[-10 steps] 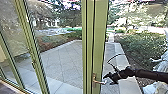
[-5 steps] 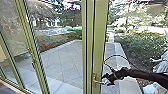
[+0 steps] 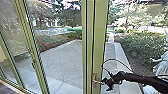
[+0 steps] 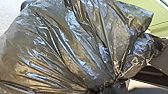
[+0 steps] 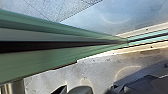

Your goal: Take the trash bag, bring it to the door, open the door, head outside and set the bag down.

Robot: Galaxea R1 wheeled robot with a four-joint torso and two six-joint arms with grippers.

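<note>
In our left gripper [image 4: 105, 89] we have the bag [image 4: 62, 50] clenched at its gathered neck, the dark plastic spreading out in folds. We have our right gripper [image 3: 108, 83] at the handle [image 3: 95, 81] on the green door [image 3: 99, 42], but cannot tell whether it is clenched or released; beyond the glass we see paving [image 3: 62, 62].

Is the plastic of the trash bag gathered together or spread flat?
Gathered: the left wrist view shows the trash bag with creases running together at one bunched spot.
</note>
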